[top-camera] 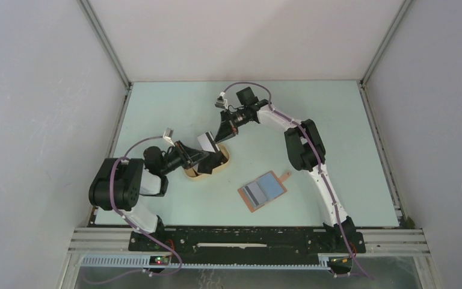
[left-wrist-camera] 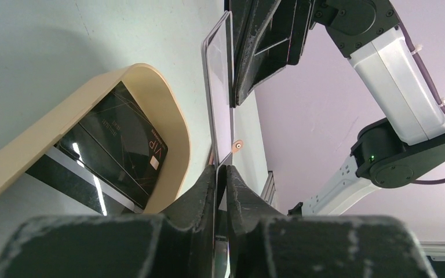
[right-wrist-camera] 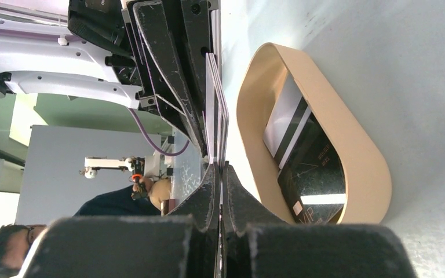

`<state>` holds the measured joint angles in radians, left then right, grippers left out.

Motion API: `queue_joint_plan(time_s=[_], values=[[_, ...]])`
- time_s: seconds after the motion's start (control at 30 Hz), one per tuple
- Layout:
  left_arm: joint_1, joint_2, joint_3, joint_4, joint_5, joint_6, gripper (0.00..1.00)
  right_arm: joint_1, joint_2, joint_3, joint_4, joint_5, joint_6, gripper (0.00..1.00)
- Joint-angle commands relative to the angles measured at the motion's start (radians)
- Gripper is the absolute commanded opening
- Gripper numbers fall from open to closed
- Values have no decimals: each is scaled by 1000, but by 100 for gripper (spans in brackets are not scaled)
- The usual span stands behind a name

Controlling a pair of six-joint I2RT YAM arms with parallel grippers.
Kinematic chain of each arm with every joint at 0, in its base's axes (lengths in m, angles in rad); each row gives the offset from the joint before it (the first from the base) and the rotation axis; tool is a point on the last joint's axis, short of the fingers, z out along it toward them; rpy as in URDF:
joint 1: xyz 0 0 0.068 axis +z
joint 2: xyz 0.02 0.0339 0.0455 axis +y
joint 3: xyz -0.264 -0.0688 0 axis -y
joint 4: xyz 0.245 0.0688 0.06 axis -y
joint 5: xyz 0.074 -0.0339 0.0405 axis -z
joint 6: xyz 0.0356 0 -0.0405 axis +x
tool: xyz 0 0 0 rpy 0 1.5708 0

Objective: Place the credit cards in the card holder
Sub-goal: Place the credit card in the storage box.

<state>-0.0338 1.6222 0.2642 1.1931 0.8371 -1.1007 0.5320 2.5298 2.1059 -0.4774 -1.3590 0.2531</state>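
Left pincer (left-wrist-camera: 221, 174) and right pincer (right-wrist-camera: 220, 171) between them clamp several thin cards edge-on.

Left end effector (top-camera: 204, 156) and right end effector (top-camera: 218, 137) meet tip-to-tip, jaws pinched.

Glossy black card (left-wrist-camera: 116, 147), smooth pale card (left-wrist-camera: 219, 87), matt tan tray (left-wrist-camera: 168, 110), rough fingers (left-wrist-camera: 194, 200)

We took this for robotics lab, a test cell. We saw plain pale grey walls (top-camera: 36, 90) and silver aluminium corner struts (top-camera: 105, 42) boxing in pale green tabletop (top-camera: 337, 120). White-and-black robot arms (top-camera: 313, 162) sat bolted to black base plate (top-camera: 246, 239), with purple cables (top-camera: 332, 191) trailing. Beyond the cell, the right wrist view caught person in glasses (right-wrist-camera: 3, 252) and another white robot arm on stand (right-wrist-camera: 110, 162).
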Motion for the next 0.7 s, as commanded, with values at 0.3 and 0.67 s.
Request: queue_joint_plan(time_s=[0.3, 0.67], values=[[12, -31, -46, 105, 19, -22, 6, -36, -62, 19, -39, 62, -71, 0], [14, -22, -74, 114, 17, -17, 5, -41, -74, 12, -12, 17, -38, 0]])
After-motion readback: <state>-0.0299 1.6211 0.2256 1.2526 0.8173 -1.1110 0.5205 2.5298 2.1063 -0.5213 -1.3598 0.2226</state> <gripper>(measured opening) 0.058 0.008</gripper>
